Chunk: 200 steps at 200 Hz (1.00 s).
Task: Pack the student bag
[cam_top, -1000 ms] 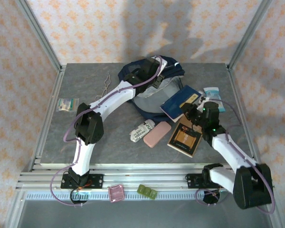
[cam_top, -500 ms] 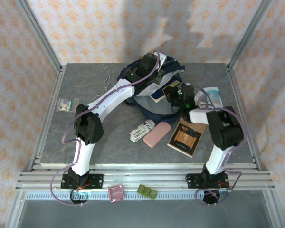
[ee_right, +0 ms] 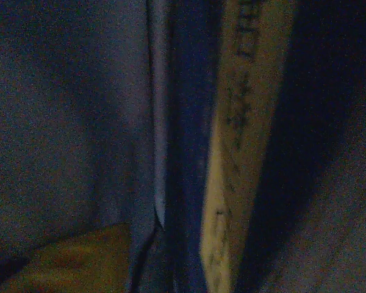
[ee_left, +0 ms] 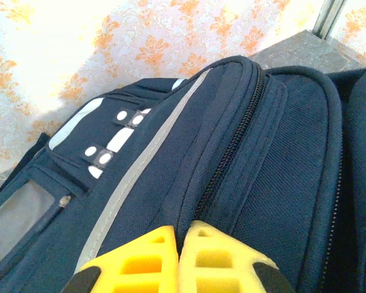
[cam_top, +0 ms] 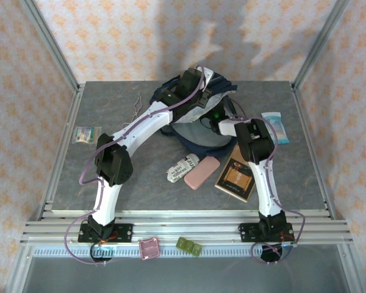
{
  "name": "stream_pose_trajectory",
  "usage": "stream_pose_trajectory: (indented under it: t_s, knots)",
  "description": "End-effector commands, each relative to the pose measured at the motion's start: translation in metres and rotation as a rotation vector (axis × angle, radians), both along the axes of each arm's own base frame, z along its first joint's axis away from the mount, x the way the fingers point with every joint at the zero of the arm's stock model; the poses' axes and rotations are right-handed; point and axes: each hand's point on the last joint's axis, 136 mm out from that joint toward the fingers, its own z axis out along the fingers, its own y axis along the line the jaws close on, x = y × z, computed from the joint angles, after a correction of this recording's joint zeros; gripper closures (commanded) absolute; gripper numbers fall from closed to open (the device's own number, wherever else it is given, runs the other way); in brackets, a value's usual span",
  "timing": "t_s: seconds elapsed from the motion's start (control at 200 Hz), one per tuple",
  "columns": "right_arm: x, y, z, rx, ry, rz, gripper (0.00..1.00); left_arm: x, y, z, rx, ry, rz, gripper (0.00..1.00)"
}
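The student bag [cam_top: 201, 145], navy with a grey-white front panel, lies at the back middle of the table. My left gripper [cam_top: 198, 94] is shut on a fold of its navy fabric beside the zipper [ee_left: 232, 152], yellow fingertips [ee_left: 140, 256] pressed together, holding the top edge up. My right gripper [cam_top: 215, 117] reaches into the bag's mouth. In the dark right wrist view, a book with a blue cover and a yellowish band with dark writing stands inside the bag. One yellow finger [ee_right: 73, 262] shows at lower left, apart from the book.
On the table in front of the bag lie a brown book [cam_top: 236, 178], a pink case [cam_top: 202, 172] and a white printed tube [cam_top: 183, 168]. A light-blue packet [cam_top: 276, 127] lies at the right, a small packet [cam_top: 86, 134] at the left, and a thin wire piece [cam_top: 136, 107] at the back left.
The right arm swung from the table's right side into the bag's mouth, carrying the blue book inside; its jaws have spread. The left gripper kept its hold.
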Motion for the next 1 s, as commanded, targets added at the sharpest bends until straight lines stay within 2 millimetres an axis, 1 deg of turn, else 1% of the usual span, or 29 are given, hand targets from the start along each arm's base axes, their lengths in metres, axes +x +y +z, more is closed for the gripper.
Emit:
stream_pose_trajectory:
  t_s: [0.0, 0.055, 0.075, 0.105, 0.155, 0.205, 0.32, 0.36, 0.405, 0.42, 0.48, 0.571, 0.636, 0.706, 0.776, 0.831, 0.916, 0.931, 0.941, 0.996]
  knots:
    - [-0.005, 0.009, 0.013, -0.073, 0.014, 0.053, 0.35, -0.007, 0.006, 0.077, -0.131, -0.147, 0.024, 1.0]
    - [-0.017, 0.008, 0.013, -0.11, 0.023, 0.085, 0.34, -0.007, 0.008, 0.075, -0.128, -0.148, 0.029, 1.0]
    - [-0.022, 0.006, 0.015, -0.118, 0.023, 0.089, 0.34, -0.007, 0.008, 0.074, -0.127, -0.147, 0.029, 1.0]
    - [-0.032, 0.003, 0.013, -0.128, 0.034, 0.094, 0.34, -0.007, 0.008, 0.074, -0.128, -0.148, 0.03, 1.0]
    - [-0.046, -0.003, 0.02, -0.138, 0.031, 0.1, 0.34, -0.006, 0.008, 0.072, -0.127, -0.147, 0.034, 1.0]
    - [-0.06, -0.01, 0.02, -0.163, 0.049, 0.098, 0.34, -0.006, 0.008, 0.073, -0.13, -0.148, 0.037, 1.0]
    - [-0.085, -0.014, 0.018, -0.198, 0.105, 0.145, 0.37, -0.008, 0.011, 0.073, -0.132, -0.15, 0.047, 1.0]
    - [-0.094, -0.017, 0.021, -0.218, 0.112, 0.156, 0.38, -0.008, 0.012, 0.072, -0.13, -0.149, 0.049, 1.0]
    - [-0.105, -0.021, 0.023, -0.237, 0.116, 0.167, 0.4, -0.009, 0.014, 0.068, -0.123, -0.145, 0.056, 1.0]
    - [-0.108, -0.023, 0.028, -0.241, 0.11, 0.169, 0.4, -0.009, 0.015, 0.066, -0.12, -0.146, 0.059, 1.0]
    - [-0.124, -0.032, 0.038, -0.284, 0.102, 0.171, 0.4, -0.009, 0.019, 0.058, -0.101, -0.14, 0.075, 1.0]
    - [-0.151, -0.047, 0.05, -0.368, 0.098, 0.189, 0.42, -0.007, 0.022, 0.042, -0.076, -0.127, 0.093, 1.0]
    - [-0.172, -0.058, 0.059, -0.432, 0.101, 0.206, 0.43, -0.004, 0.025, 0.026, -0.048, -0.117, 0.115, 1.0]
    - [-0.198, -0.076, 0.064, -0.514, 0.109, 0.199, 0.44, 0.0, 0.028, 0.007, -0.016, -0.105, 0.134, 1.0]
    - [-0.224, -0.099, 0.072, -0.572, 0.11, 0.17, 0.44, 0.002, 0.029, -0.012, 0.008, -0.085, 0.144, 1.0]
    - [-0.244, -0.121, 0.073, -0.597, 0.126, 0.134, 0.44, 0.003, 0.028, -0.025, 0.02, -0.069, 0.154, 1.0]
    - [-0.272, -0.16, 0.064, -0.613, 0.189, 0.055, 0.41, 0.0, 0.022, -0.043, 0.014, -0.027, 0.139, 1.0]
    - [-0.276, -0.166, 0.057, -0.617, 0.216, 0.046, 0.4, -0.002, 0.02, -0.045, 0.011, -0.019, 0.133, 0.96]
    - [-0.279, -0.171, 0.061, -0.613, 0.208, 0.032, 0.39, -0.002, 0.019, -0.046, 0.007, -0.013, 0.13, 0.93]
    - [-0.296, -0.192, 0.051, -0.622, 0.255, -0.015, 0.36, -0.01, 0.011, -0.051, -0.009, 0.016, 0.11, 0.73]
